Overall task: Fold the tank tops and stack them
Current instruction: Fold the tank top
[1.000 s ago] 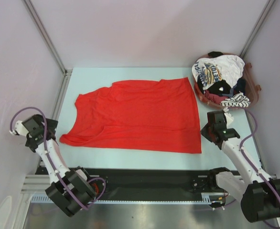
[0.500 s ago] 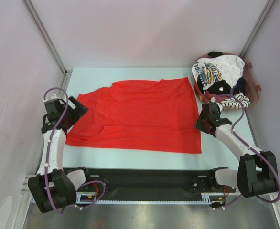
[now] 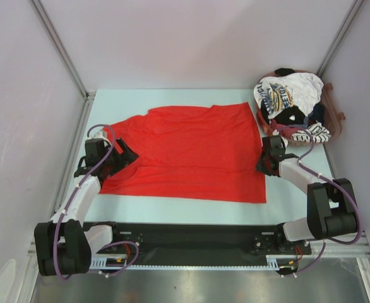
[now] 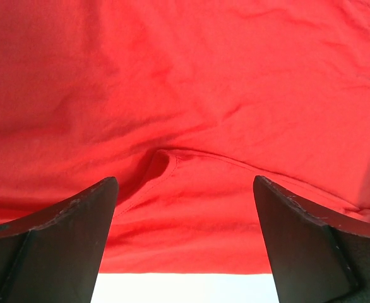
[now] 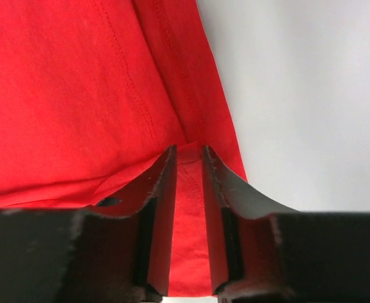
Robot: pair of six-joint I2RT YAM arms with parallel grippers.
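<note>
Large plain bright red cloth tank top lies spread flat mid-tabletop, straight hem to the right, armholes to the left. Left gripper sits low over the garment's left edge by an armhole. Its jaws are wide apart and hold nothing; wrist view shows only cloth and a curved seam lying below the gap. Right gripper is at the right hem edge, jaws nearly together w/ a narrow strip of red hem in the gap; can't tell if it's actually pinched. Far right corner: reddish-brown basket heaped w/ more garments. A white tank top w/ blue-yellow print lies on the heap, a b/w striped tank top is at the front rim, and dark cloth sits btwn them.
</note>
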